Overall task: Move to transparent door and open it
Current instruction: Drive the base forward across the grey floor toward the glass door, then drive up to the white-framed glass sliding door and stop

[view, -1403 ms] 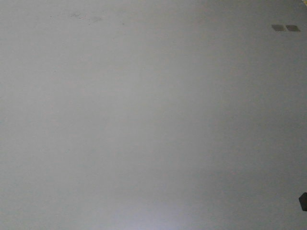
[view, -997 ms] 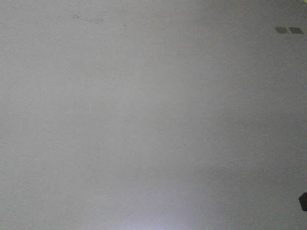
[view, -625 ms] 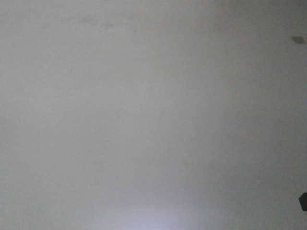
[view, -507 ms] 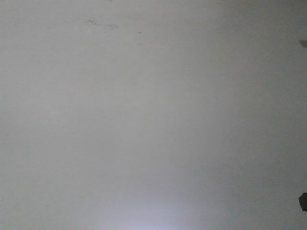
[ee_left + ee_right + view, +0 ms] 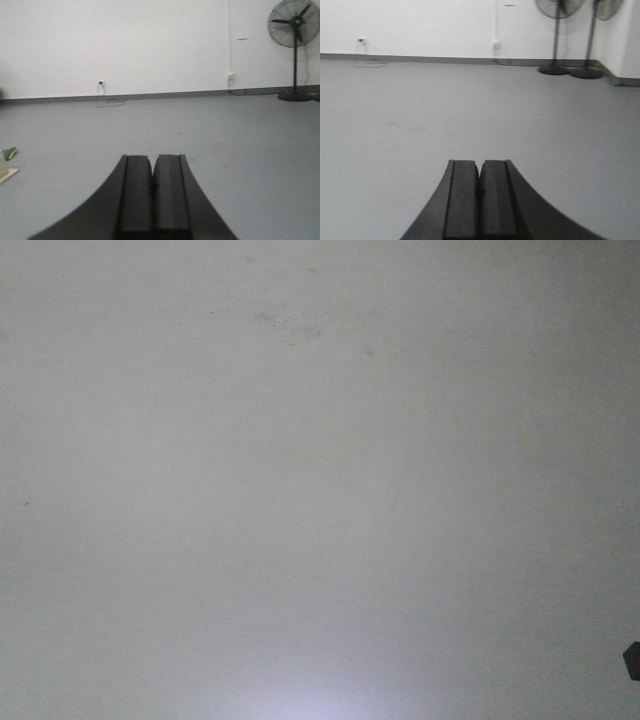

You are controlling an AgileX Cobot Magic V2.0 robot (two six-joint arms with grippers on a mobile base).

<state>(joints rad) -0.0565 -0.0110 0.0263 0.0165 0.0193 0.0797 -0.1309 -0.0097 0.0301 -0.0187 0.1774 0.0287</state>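
The transparent door is out of view in every frame. My left gripper (image 5: 152, 159) is shut and empty, pointing low over the grey floor toward a white wall. My right gripper (image 5: 480, 164) is shut and empty too, also held over bare grey floor. The front view shows only plain grey floor (image 5: 300, 490) with faint smudges (image 5: 290, 325) near the top.
A pedestal fan (image 5: 295, 45) stands at the right by the white wall in the left wrist view. Two fans (image 5: 555, 35) stand at the far right corner in the right wrist view. Wall sockets (image 5: 101, 83) with a cable sit low on the wall. A small green item (image 5: 10, 152) lies at the left edge.
The floor marks in the front view have slid: the smudges moved right and down, and the two dark squares at the upper right left the frame. The base is moving.
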